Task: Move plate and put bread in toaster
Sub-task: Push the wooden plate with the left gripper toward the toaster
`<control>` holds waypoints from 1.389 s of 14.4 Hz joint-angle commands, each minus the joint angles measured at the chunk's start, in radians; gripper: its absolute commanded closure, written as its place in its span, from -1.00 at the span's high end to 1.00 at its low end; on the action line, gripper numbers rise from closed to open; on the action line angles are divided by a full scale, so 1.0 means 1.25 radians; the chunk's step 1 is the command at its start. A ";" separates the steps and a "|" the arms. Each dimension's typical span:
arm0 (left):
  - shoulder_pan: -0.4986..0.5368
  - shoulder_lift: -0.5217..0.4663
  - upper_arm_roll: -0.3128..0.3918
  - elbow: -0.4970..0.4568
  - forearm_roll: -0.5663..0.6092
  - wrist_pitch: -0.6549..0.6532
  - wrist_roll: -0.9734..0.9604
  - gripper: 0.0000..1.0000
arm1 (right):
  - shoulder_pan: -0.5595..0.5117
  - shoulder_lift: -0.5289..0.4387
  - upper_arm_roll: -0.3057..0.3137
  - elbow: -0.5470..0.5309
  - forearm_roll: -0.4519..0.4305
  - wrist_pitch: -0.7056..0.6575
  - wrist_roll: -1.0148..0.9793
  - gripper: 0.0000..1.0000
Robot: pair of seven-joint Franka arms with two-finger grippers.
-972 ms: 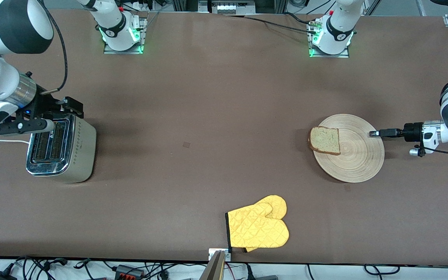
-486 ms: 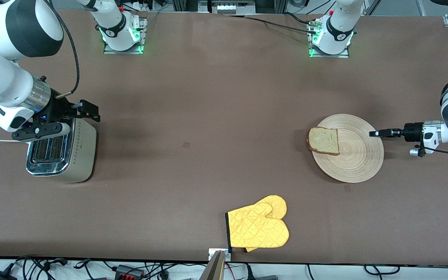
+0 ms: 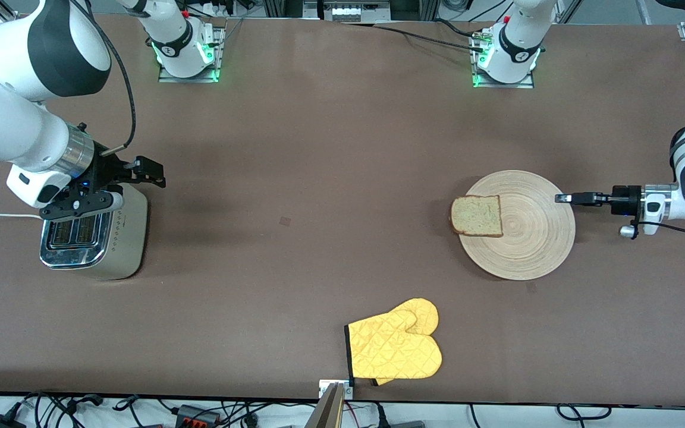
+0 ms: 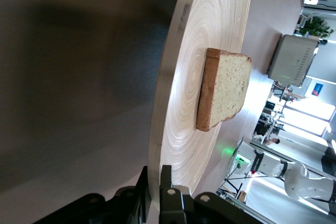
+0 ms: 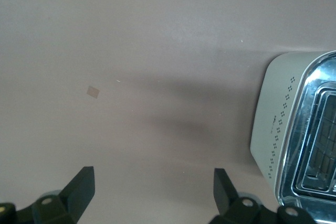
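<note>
Plate [image 3: 527, 249] with bread [image 3: 477, 216], rim clamped in left gripper [image 3: 563, 198]; right gripper [image 3: 131, 178], fingers wide, over toaster [image 3: 94, 235].

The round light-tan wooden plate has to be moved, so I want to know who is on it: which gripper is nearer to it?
Left. The left gripper is shut on the round light-tan wooden plate's rim; the right gripper hangs open over the chrome-topped toaster at the right arm's end.

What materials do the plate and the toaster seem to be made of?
The plate looks like light unvarnished wood: matte tan with concentric ring grain. The toaster seems to be metal: its top is mirror-bright chrome, its sides a duller beige-silver with a dotted pattern; whether those sides are metal or plastic I cannot tell.
</note>
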 commanded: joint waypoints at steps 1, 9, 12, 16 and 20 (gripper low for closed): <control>-0.005 0.006 -0.053 0.018 -0.042 -0.027 0.026 -0.99 | 0.002 -0.002 -0.004 0.005 0.002 -0.007 -0.017 1.00; -0.206 0.034 -0.108 0.020 -0.220 -0.003 -0.070 -0.99 | 0.004 0.001 -0.004 0.006 0.009 -0.077 -0.018 1.00; -0.306 0.042 -0.107 0.021 -0.323 0.012 -0.071 -1.00 | 0.004 -0.001 -0.004 0.006 0.010 -0.076 -0.006 1.00; -0.413 0.047 -0.108 0.021 -0.404 0.095 -0.072 -1.00 | -0.005 0.001 -0.008 0.006 0.001 -0.072 -0.007 1.00; -0.527 0.058 -0.108 0.020 -0.473 0.225 -0.071 -1.00 | 0.017 0.045 -0.008 0.005 -0.010 -0.072 0.017 1.00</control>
